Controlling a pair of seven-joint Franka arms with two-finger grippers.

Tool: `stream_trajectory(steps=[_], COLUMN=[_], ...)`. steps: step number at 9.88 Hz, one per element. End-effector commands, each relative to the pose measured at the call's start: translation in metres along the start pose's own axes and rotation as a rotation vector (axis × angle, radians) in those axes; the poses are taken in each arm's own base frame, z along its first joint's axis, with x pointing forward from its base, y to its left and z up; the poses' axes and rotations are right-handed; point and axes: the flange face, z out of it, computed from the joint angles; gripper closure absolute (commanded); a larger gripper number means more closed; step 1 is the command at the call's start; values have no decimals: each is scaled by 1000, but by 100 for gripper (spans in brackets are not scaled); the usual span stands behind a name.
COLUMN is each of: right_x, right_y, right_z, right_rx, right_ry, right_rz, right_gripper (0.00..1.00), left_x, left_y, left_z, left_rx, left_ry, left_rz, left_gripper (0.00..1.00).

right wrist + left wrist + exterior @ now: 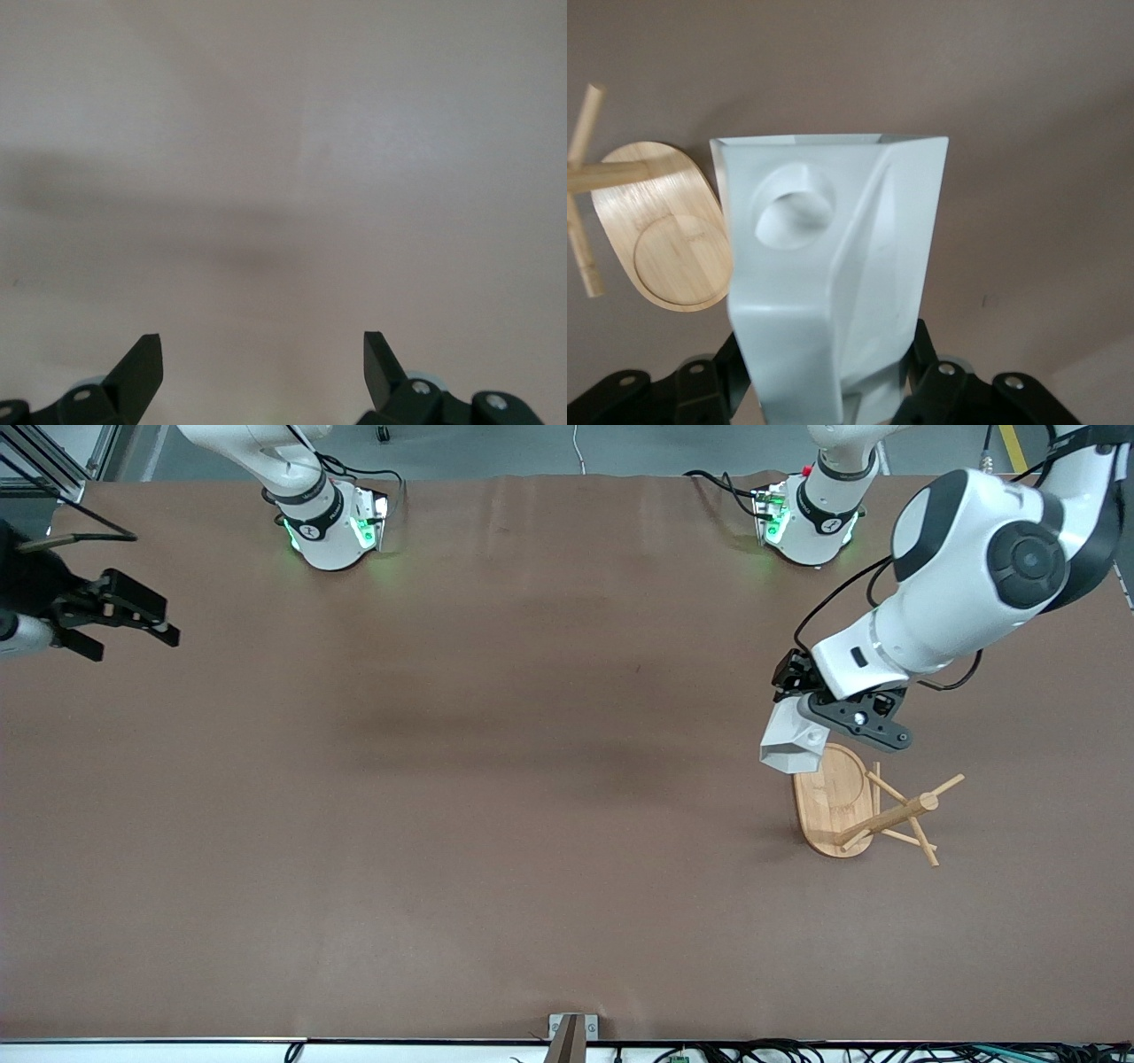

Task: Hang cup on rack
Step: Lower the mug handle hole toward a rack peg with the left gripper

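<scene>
My left gripper [811, 713] is shut on the white faceted cup [791, 744] and holds it in the air over the end of the rack's base that lies farther from the front camera. The left wrist view shows the cup [833, 266] with its round hole [794, 208] between the black fingers [926, 354]. The bamboo rack [873, 808] stands on its oval base [828, 802] toward the left arm's end of the table, with a central post and thin angled pegs. It also shows in the left wrist view [664, 230]. My right gripper [124, 624] is open and empty, moving at the right arm's end.
The brown table [496, 779] holds nothing else. A small metal bracket [571, 1032] sits at the table edge nearest the front camera. The right wrist view shows only bare table [283, 177].
</scene>
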Motion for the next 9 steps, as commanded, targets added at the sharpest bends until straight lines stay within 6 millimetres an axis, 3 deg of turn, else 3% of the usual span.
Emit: stream_trajectory(steps=[1, 4, 5, 9], right_x=[0, 0, -1, -8], right_y=[4, 19, 31, 32], right_z=[8, 14, 17, 19], right_rx=[-93, -99, -99, -99], right_ry=[-18, -20, -6, 16], right_rz=[37, 62, 83, 85], right_gripper=[0, 0, 0, 0], left_x=[-19, -31, -33, -28], left_y=[-8, -35, -46, -74], left_z=[48, 69, 69, 60], left_rx=[40, 60, 58, 53], left_ry=[-9, -24, -25, 8], left_rz=[-19, 25, 36, 101], left_gripper=[93, 93, 93, 93])
